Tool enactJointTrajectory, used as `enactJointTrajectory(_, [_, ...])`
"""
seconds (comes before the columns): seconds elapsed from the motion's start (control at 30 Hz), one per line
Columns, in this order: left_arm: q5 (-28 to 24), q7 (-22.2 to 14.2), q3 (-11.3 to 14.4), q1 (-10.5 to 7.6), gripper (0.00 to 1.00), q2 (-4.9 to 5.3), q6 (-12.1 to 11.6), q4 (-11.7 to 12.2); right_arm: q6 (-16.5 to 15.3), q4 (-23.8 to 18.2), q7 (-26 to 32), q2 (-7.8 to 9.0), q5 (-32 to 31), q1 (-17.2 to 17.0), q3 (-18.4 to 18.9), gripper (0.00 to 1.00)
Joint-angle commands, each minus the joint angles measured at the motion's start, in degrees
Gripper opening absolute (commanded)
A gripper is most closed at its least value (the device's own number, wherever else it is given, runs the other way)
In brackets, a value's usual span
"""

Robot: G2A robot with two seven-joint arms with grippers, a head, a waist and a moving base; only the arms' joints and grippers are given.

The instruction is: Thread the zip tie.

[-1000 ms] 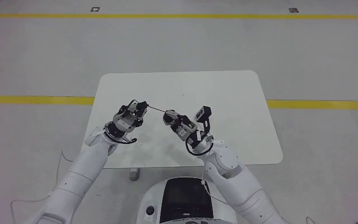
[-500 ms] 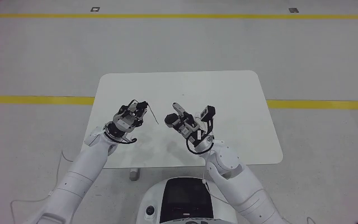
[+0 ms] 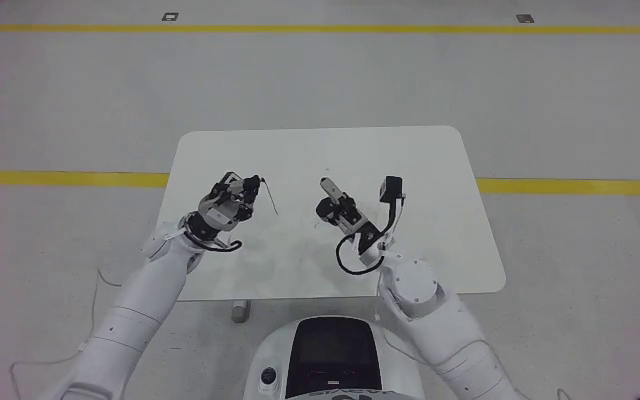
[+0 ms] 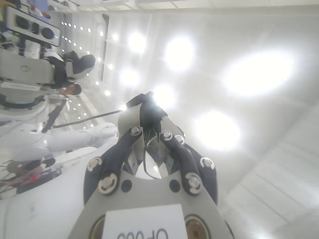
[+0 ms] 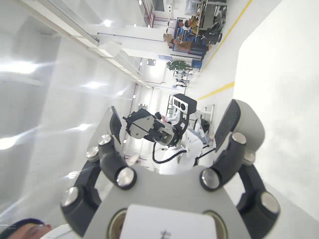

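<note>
Above the table's point(image 3: 420, 160) left half, the left end effector point(image 3: 243, 188) clamps the zip tie point(image 3: 268, 197), strap jutting rightward. The right end effector point(image 3: 328, 195) hangs open, empty, apart. Best: pinch the free tip squarely, aligned with the head.

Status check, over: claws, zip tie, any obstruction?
Left claw shut on zip tie, tail sticking out free. Right claw open, empty, apart from tie. Nothing between them.
</note>
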Motion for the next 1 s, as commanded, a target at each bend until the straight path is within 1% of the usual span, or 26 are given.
enactJointTrajectory(0.0, [4.87,1.22,-1.17,0.23,0.00,0.41,-2.28,-0.50,-0.15,-0.68,-0.67,0.22,-3.69,-0.11,0.58,1.00])
enactJointTrajectory(0.03, [8.61,2.31,-1.86,0.44,0.00,0.70,-4.21,-0.79,-0.03,-1.03,-1.01,0.37,-6.05,-0.15,0.87,1.00])
enactJointTrajectory(0.07, [10.54,3.04,-2.26,0.73,0.00,0.85,-5.33,-1.04,0.08,-1.33,-1.39,0.48,-8.00,-0.16,1.12,1.00])
enactJointTrajectory(0.17, [11.11,3.48,-2.93,1.81,0.00,0.99,-5.48,-1.69,-0.45,-2.11,-1.96,0.73,-10.81,-0.53,1.93,1.00])
enactJointTrajectory(0.23, [13.56,4.37,-3.39,2.16,0.00,1.16,-6.77,-1.66,-1.02,-2.45,-2.60,0.92,-12.91,-0.72,2.72,1.00])
enactJointTrajectory(0.27, [15.25,5.10,-3.60,2.45,0.00,1.23,-7.96,-1.67,-1.52,-2.78,-3.17,1.04,-14.58,-0.87,3.16,1.00])
enactJointTrajectory(0.3, [15.90,5.96,-3.79,2.74,0.00,1.24,-8.89,-1.58,-1.72,-2.91,-3.54,1.08,-15.15,-1.02,3.31,1.00])
enactJointTrajectory(0.33, [14.97,6.64,-3.91,3.08,0.00,1.13,-9.64,-1.66,-1.72,-2.91,-3.54,1.08,-15.15,-1.02,3.31,1.00])
enactJointTrajectory(0.6, [14.45,6.72,-3.91,3.19,0.00,1.08,-9.78,-1.71,-1.72,-2.91,-3.54,1.08,-15.15,-1.02,3.31,1.00])
enactJointTrajectory(0.7, [15.40,8.21,-4.35,3.21,0.00,1.12,-10.06,-2.68,-1.47,-3.14,-4.55,1.22,-18.86,-1.03,3.53,1.00])
enactJointTrajectory(0.73, [16.34,8.11,-4.84,3.29,0.00,1.25,-10.44,-2.92,-1.30,-3.29,-4.94,1.33,-21.54,-1.00,3.66,1.00])
enactJointTrajectory(0.77, [16.28,7.53,-5.19,3.35,0.00,1.31,-10.36,-3.19,-1.21,-3.42,-5.35,1.44,-23.78,-1.01,3.84,1.00])
enactJointTrajectory(0.83, [15.17,5.21,-5.90,3.37,0.00,1.44,-9.24,-3.32,-1.10,-3.84,-6.27,1.53,-26.01,-1.38,4.00,1.00])
enactJointTrajectory(0.93, [15.36,2.90,-6.60,2.91,0.00,1.65,-7.73,-2.79,-0.35,-4.21,-7.41,1.67,-29.71,-1.51,4.36,1.00])
enactJointTrajectory(0.97, [15.65,2.66,-6.84,2.69,0.00,1.70,-7.66,-2.42,-0.14,-4.31,-7.78,1.68,-30.39,-1.55,4.42,1.00])
